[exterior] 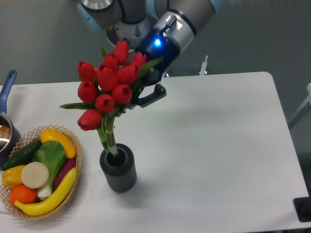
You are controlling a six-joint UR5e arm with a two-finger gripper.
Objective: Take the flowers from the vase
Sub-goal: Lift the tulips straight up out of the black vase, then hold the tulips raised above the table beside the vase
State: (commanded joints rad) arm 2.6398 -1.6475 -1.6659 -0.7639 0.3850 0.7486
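The flowers (108, 87) sit against the gripper (144, 95), on its left; the vase (118, 167) stands below, the basket (73, 170) lower left.
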